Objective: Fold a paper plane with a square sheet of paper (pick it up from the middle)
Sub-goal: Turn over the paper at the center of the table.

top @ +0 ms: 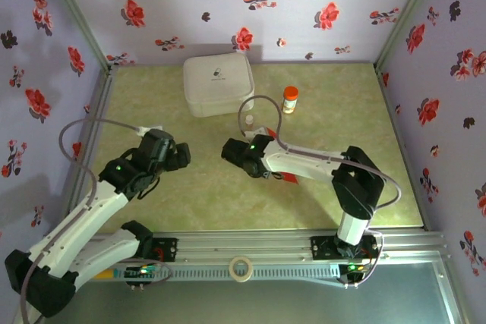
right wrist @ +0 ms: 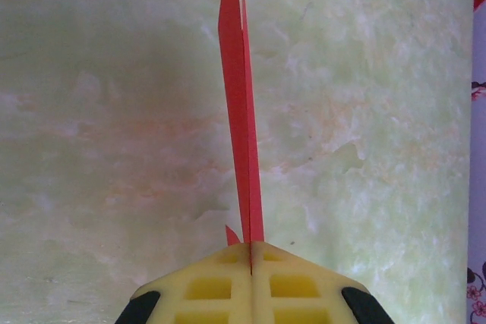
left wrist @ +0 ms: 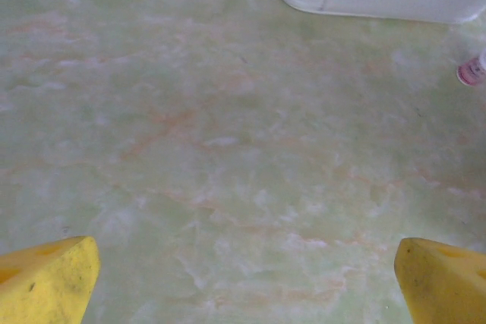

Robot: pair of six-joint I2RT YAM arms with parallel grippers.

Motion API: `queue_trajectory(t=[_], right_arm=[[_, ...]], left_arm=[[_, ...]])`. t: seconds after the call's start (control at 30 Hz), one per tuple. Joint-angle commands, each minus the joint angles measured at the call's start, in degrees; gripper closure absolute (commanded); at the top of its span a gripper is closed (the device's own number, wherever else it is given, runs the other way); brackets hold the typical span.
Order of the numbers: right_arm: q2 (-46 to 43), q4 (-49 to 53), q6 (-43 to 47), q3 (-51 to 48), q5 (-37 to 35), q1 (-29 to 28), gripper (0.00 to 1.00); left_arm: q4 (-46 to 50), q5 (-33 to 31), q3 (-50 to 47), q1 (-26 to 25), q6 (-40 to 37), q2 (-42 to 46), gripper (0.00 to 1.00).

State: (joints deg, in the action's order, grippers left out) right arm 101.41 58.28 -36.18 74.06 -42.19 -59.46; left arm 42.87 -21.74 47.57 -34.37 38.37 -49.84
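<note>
Over the middle of the surface point(top: 205, 199), right tool point(top: 241, 153) clenched on the paper plane point(right wrist: 241, 111). Its yellow fingers point(right wrist: 209, 286) are pressed together, and the red dart is pinched on edge between them, tip running away from the wrist camera. Left tool point(left wrist: 243, 282) released, jaws wide apart above bare surface. White case point(top: 218, 83) sits toward the far edge, orange-capped bottle point(top: 290, 99) near its right.
</note>
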Motion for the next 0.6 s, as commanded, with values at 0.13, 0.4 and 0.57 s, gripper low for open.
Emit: queue_trajectory(t=[0.13,0.4,0.57], right_arm=[[5.72,-6.98,-1.4,2.51,7.69,-2.28,0.92],[6.17,-18.58,-2.02,2.82,25.87,-2.18,0.7],[-2.82,-28.18,-2.56,-3.58,37.56,0.86,0.45]], left_arm=[[3.22,-1.85,-0.45,0.44,5.98,5.74,0.0],[2.58,3.26,0.4,0.45,4.89,4.13,0.03],[-0.14,10.55,1.27,0.42,4.09,1.46,0.1]])
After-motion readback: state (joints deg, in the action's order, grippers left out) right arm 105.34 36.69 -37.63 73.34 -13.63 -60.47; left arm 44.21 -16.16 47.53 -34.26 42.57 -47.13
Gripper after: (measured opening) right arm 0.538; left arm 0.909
